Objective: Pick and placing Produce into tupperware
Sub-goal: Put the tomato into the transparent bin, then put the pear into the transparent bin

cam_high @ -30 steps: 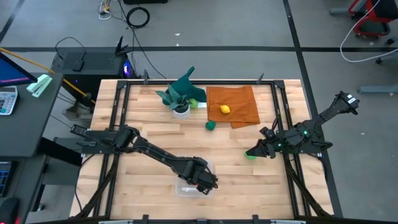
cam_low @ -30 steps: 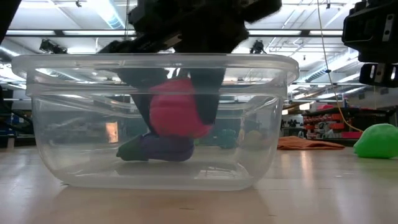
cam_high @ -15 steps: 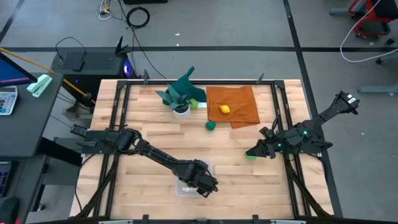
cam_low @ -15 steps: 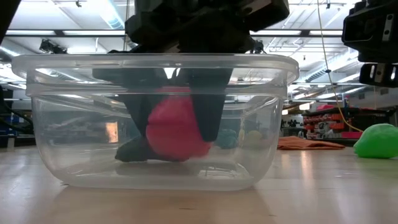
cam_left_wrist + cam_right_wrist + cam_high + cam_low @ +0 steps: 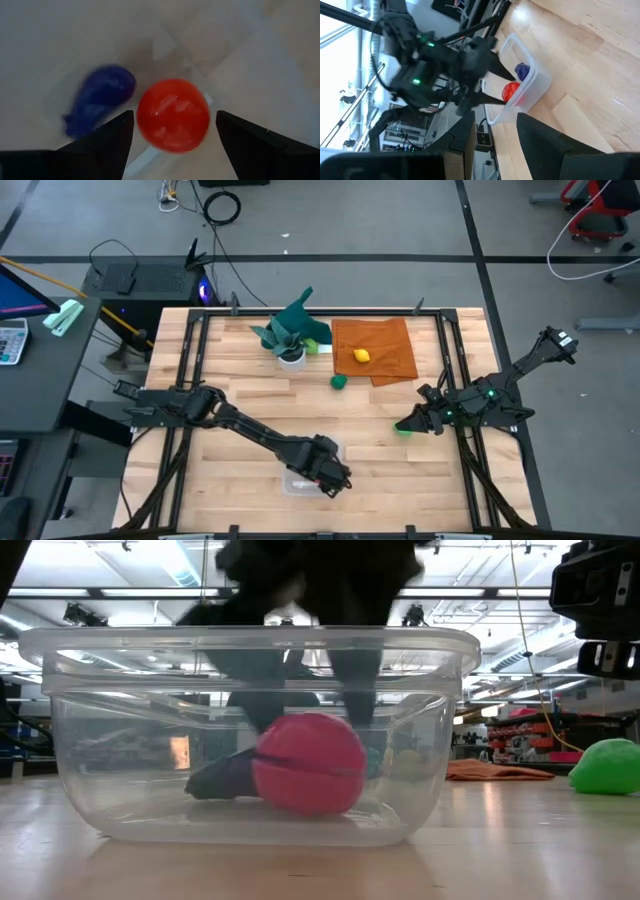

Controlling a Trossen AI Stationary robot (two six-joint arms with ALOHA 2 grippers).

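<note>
We see the left gripper (image 5: 305, 690) spread apart, released, just above the red fruit (image 5: 309, 763), which lies beside the purple eggplant (image 5: 100, 102) in the tupperware (image 5: 440, 740). Our right gripper (image 5: 412, 424) sits at the light green piece (image 5: 606, 767); its grip we cannot tell.

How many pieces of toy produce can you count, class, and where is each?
5. The red piece and purple piece lie in the tupperware; the yellow piece on the orange cloth; the dark green piece beside it; the light green piece under the right tool.
</note>
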